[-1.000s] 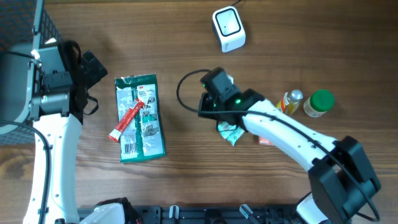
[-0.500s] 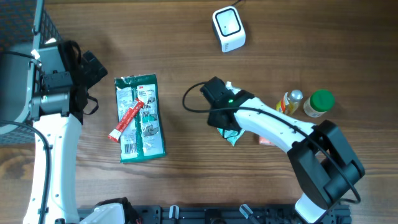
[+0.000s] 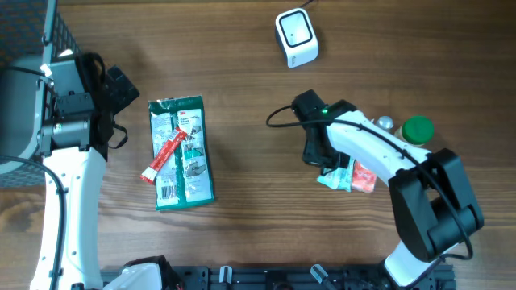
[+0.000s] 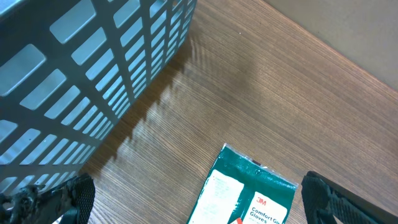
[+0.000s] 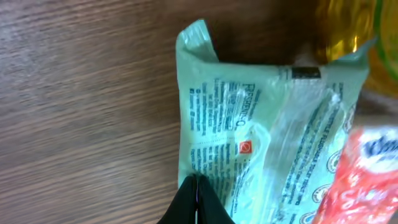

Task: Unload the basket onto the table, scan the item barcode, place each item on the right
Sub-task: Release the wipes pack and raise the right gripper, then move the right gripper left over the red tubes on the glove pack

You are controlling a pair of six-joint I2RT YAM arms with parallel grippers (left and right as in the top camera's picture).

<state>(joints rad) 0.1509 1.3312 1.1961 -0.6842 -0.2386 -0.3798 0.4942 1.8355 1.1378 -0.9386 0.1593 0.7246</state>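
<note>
A pale green, crinkly packet (image 5: 261, 137) with small print and a red square logo lies flat on the table (image 3: 242, 217) beside a red pack (image 3: 364, 179), its long axis roughly front-back from overhead. The right gripper (image 5: 196, 185) pinches its edge, fingers together.

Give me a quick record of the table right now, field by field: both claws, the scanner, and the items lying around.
left claw: open, holding nothing, next to the basket
right claw: shut on pale green packet, pinching its edge
scanner: white, at the top of the overhead view, well apart from the packet
glove pack: dark green, lying flat, red sachet across it
red packet: right beside the pale green packet
others: green-capped bottle and silver-capped bottle, close together by the right arm
</note>
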